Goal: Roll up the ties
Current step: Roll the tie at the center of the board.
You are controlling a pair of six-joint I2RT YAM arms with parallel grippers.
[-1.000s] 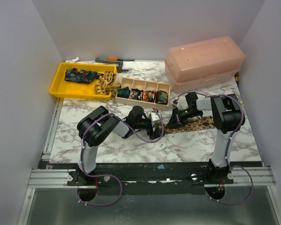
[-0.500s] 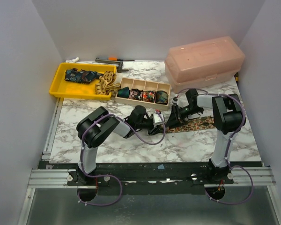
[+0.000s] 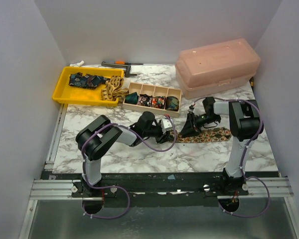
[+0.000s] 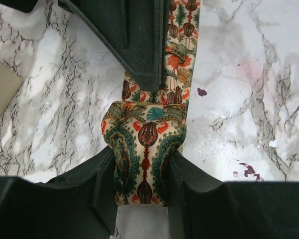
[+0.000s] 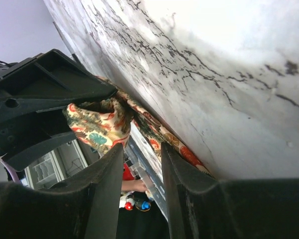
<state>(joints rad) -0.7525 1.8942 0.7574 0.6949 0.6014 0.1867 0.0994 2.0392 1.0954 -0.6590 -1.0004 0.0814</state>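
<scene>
A paisley tie in cream, red and teal lies flat on the marble table, its left end rolled into a small coil. My left gripper is shut on that coil, one finger on each side of it; from above it sits mid-table. The unrolled strip runs away from the coil under my right gripper. In the right wrist view the right gripper stands open with nothing between its fingers, just short of the coil, one finger lying along the strip.
A yellow tray at the back left holds a dark blue tie and a tan tie. Next to it a wooden divided box holds rolled ties. A pink plastic case stands back right.
My left gripper has closed on the rolled end of the tie. My right gripper has opened, let go of it and drawn back slightly to the right.
</scene>
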